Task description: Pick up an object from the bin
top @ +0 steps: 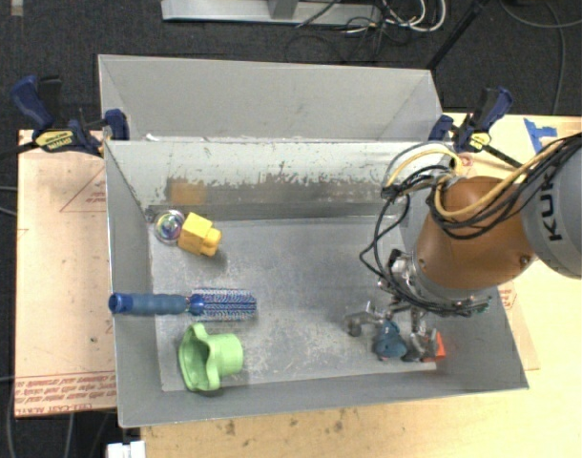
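Brush (191,303), cup (210,359), yellow block (199,236) lie left in bin (272,175).

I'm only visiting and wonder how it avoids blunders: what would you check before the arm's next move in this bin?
1. Gripper down inside the bin, at its lower right corner in the view: ok.
2. Something to pick within reach: ok. A small blue thing and a red thing lie right at the gripper.
3. Whether either is already held: cannot tell; the contact is not clear.
4. Room from the bin's walls: cannot tell; the gripper works close to the corner.
5. Other things out of the way: ok. The brush, cup, block and ball lie far off on the left.
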Controlling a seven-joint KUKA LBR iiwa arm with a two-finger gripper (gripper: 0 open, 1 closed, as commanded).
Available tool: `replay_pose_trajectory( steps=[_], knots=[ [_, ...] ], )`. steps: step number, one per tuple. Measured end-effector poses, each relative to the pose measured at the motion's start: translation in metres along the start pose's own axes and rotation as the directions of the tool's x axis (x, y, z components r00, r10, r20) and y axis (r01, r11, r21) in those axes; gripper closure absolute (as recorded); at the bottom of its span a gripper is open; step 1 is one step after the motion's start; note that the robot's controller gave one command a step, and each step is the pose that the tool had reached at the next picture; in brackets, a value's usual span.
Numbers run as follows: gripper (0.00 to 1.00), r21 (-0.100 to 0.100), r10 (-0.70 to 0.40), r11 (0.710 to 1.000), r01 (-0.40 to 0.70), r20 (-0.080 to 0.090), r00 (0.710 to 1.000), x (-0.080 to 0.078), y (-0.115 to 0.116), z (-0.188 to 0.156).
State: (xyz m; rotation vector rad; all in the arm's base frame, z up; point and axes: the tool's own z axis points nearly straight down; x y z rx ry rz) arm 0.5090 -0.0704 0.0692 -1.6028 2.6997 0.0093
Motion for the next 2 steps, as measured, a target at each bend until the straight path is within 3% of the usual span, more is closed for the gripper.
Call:
replay_pose_trajectory(
  steps=[1, 2],
  knots=[
    [0.00, -0.005, -0.039, 0.999, 0.039, 0.013, 0.999, 0.0170, -0.0227, -0.0030],
    [1.00, 0.000, -0.041, 0.999, 0.041, 0.009, 0.999, 0.0195, -0.0245, -0.0028]
  ],
)
